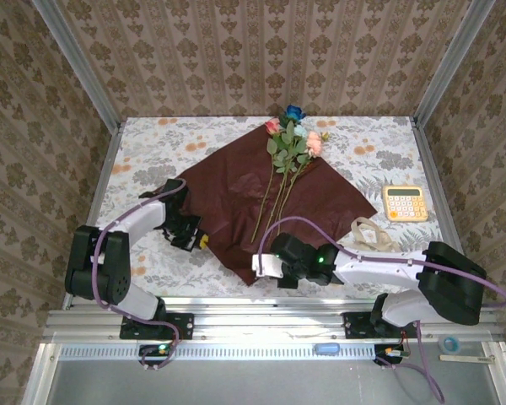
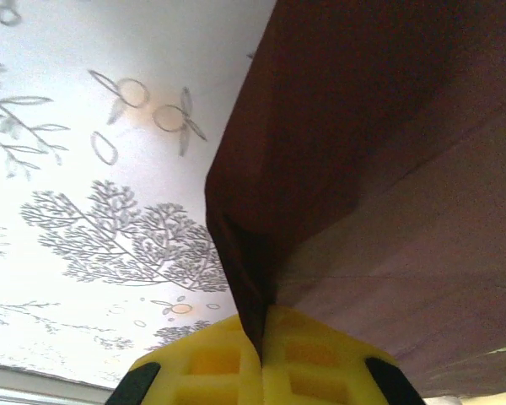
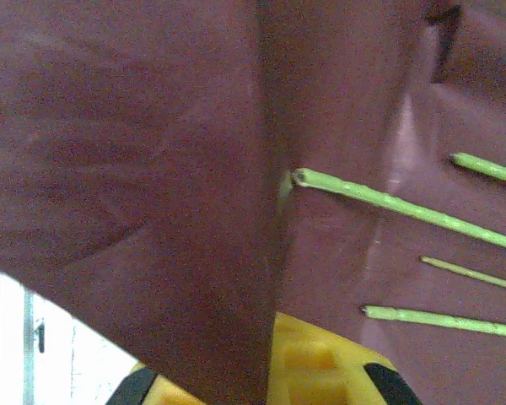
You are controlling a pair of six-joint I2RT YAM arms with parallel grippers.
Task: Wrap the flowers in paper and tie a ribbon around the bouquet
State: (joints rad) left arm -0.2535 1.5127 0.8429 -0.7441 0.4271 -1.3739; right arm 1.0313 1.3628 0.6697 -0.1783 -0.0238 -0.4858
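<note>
The dark red paper [image 1: 236,194] lies spread like a diamond on the table, with the flowers [image 1: 291,139] on it, heads at its far corner and stems running toward me. My left gripper [image 1: 198,239] is at the paper's left edge. In the left wrist view, this gripper [image 2: 261,342] is shut on a raised fold of the paper [image 2: 388,126]. My right gripper [image 1: 260,266] is at the near corner. In the right wrist view, it [image 3: 274,337] is shut on the paper [image 3: 135,169], which covers one finger. Green stem ends [image 3: 388,202] lie just beyond it. The beige ribbon [image 1: 371,232] is bunched on the table to the right of the paper.
A yellow calculator [image 1: 404,202] sits at the right, beyond the ribbon. The flower-patterned tablecloth [image 1: 143,160] shows bare to the left of the paper and along the back. Patterned walls and metal posts [image 1: 443,63] enclose the table.
</note>
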